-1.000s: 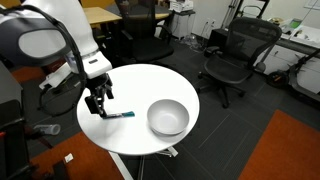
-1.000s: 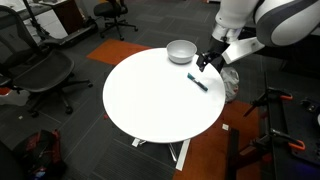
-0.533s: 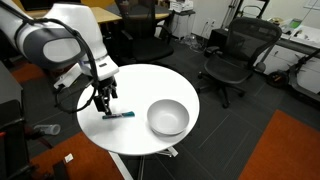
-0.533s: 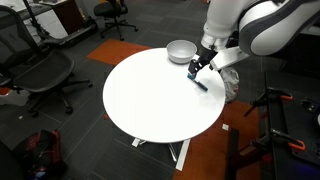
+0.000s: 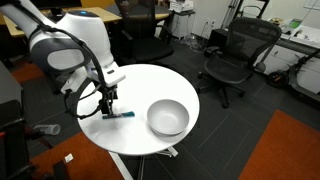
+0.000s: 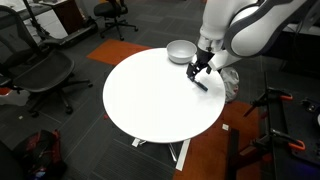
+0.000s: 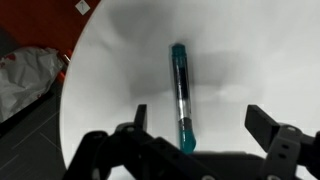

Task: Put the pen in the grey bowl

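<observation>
The pen [image 7: 181,92], dark with teal ends, lies flat on the round white table [image 7: 120,60]. It also shows in both exterior views [image 5: 122,115] [image 6: 201,83]. My gripper [image 7: 200,125] is open, low over the pen, with one finger on each side of its teal end. In both exterior views the gripper [image 5: 106,108] [image 6: 196,72] hangs just above the pen. The grey bowl [image 5: 167,117] [image 6: 181,51] stands upright and empty on the table, a short way from the pen.
The table's edge [image 7: 66,110] is close to the pen, with floor and a white bag [image 7: 25,80] beyond. Office chairs [image 5: 238,55] [image 6: 40,75] stand around the table. A stand [image 6: 275,110] is beside the table.
The gripper has come down and shifted slightly, from beside the pen to right over it. The pen and the bowl have not moved.
</observation>
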{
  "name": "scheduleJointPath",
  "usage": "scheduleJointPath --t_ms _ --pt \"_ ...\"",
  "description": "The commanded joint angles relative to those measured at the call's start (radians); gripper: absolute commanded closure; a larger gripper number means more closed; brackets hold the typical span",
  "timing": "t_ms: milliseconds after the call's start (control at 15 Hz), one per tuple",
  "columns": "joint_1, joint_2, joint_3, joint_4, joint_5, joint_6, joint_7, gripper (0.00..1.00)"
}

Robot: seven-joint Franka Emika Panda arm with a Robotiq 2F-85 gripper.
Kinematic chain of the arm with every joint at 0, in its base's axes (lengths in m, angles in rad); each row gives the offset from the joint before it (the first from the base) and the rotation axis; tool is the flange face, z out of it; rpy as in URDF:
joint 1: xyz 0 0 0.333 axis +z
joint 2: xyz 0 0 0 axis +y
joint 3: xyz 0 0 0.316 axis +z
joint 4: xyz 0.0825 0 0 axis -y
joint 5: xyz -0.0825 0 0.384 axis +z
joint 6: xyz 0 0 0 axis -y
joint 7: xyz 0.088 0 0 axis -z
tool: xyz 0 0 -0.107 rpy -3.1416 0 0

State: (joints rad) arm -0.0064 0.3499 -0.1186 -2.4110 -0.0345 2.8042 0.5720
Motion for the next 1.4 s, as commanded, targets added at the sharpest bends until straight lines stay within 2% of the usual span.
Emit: scheduleJointPath --t_ms 0,467,1333 --pt "-0.009 0.028 0.008 0.024 0.083 0.016 -0.109 0.0" --pt "-0.009 0.075 -0.009 0.045 0.119 0.048 -0.183 0.0" --pt "-0.003 0.14 -0.034 0.081 0.123 0.083 -0.176 0.0"
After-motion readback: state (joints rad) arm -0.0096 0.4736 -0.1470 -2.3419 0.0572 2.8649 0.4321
